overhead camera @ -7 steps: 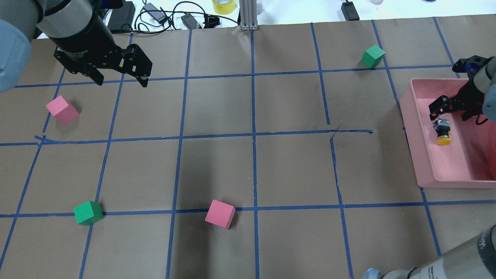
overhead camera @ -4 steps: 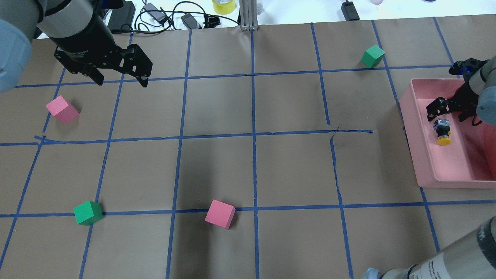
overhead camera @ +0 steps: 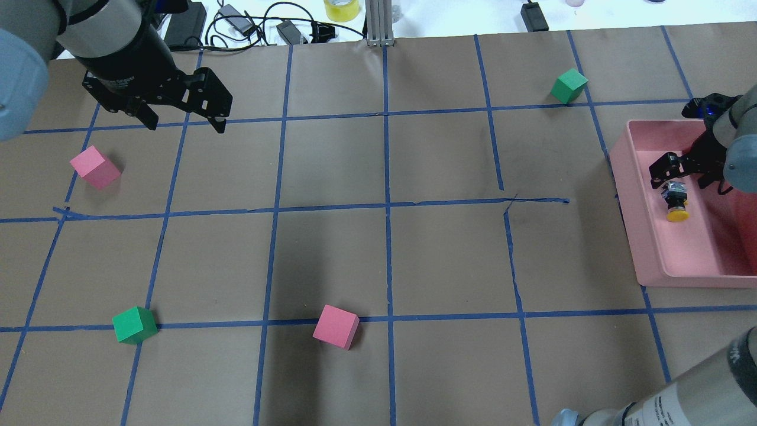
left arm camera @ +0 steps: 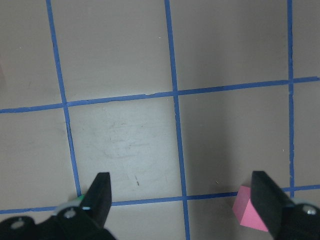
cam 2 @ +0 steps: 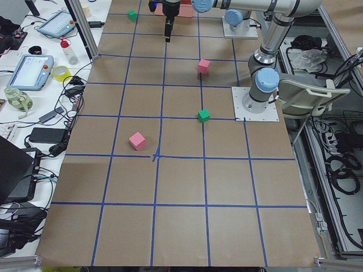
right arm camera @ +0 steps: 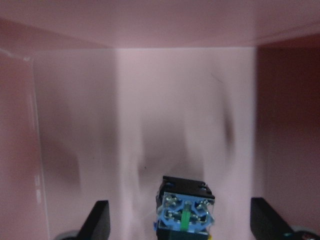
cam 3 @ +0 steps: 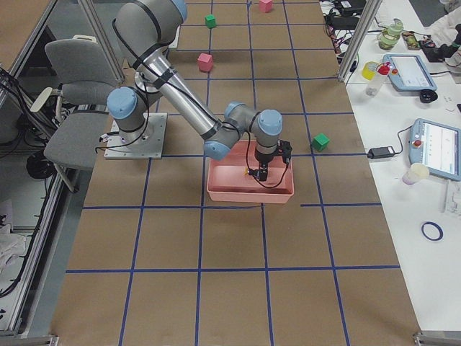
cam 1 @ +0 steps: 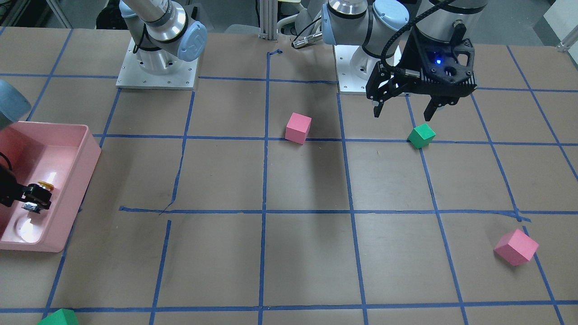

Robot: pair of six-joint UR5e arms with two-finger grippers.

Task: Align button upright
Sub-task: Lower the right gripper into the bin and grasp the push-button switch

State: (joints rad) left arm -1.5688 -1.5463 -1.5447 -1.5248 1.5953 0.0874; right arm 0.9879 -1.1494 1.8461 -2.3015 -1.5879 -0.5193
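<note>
The button (overhead camera: 675, 201) lies on its side on the floor of the pink bin (overhead camera: 644, 236). Its yellow cap points toward the robot and its grey base block points away. My right gripper (overhead camera: 689, 173) is open inside the bin, just over the base end and not touching it. In the right wrist view the base block (right arm camera: 185, 210) sits between the spread fingers (right arm camera: 100, 220). The button also shows in the front view (cam 1: 38, 195). My left gripper (overhead camera: 186, 126) is open and empty above the table, and shows at the upper right in the front view (cam 1: 402, 114).
Pink cubes (overhead camera: 94, 167) (overhead camera: 336, 326) and green cubes (overhead camera: 134, 325) (overhead camera: 569, 86) lie scattered on the taped brown table. The bin walls close in on the right gripper. Cables and a tape roll (overhead camera: 341, 9) lie past the far edge.
My right gripper has moved slightly down, staying open. The button and the left arm have not moved.
</note>
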